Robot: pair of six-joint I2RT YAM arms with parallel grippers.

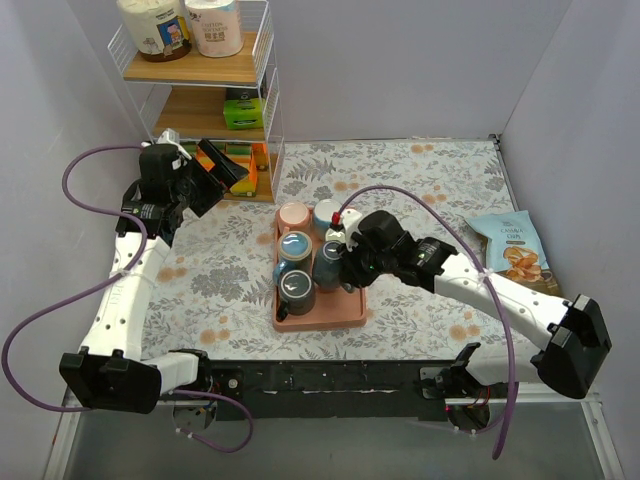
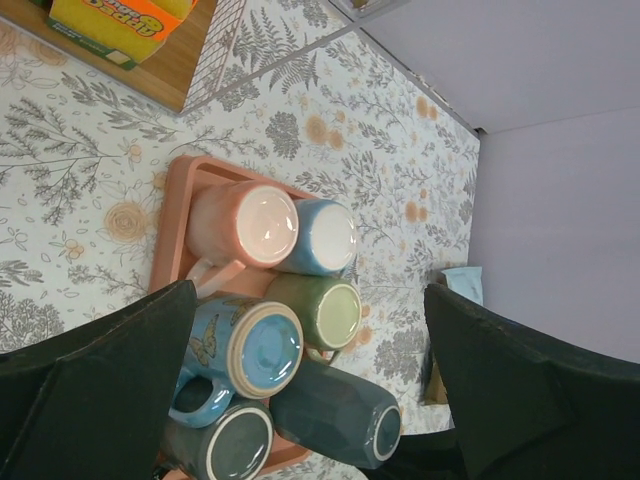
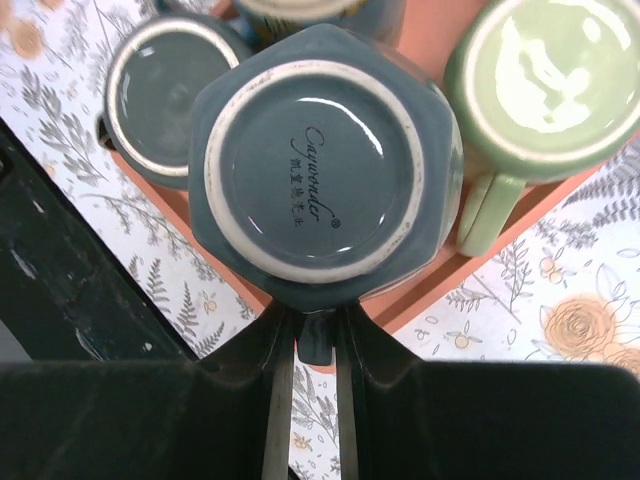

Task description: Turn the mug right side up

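Observation:
Several mugs stand upside down on a pink tray [image 1: 322, 318]. My right gripper [image 1: 346, 262] is shut on the handle [image 3: 316, 342] of a dark teal faceted mug [image 3: 315, 160]. The mug is tilted over the tray's near right part, its base facing the wrist camera. It also shows in the top view [image 1: 328, 262] and the left wrist view [image 2: 335, 410]. A green mug [image 3: 540, 80], a dark grey mug [image 1: 296, 290], a blue butterfly mug [image 1: 293, 248], a pink mug [image 1: 293, 216] and a light blue mug [image 1: 326, 213] stay base-up. My left gripper [image 1: 222, 166] is open and empty, high by the shelf.
A wire and wood shelf [image 1: 205, 110] with boxes and tubs stands at the back left. A snack bag [image 1: 515, 248] lies at the right. Walls close the table on the left, back and right.

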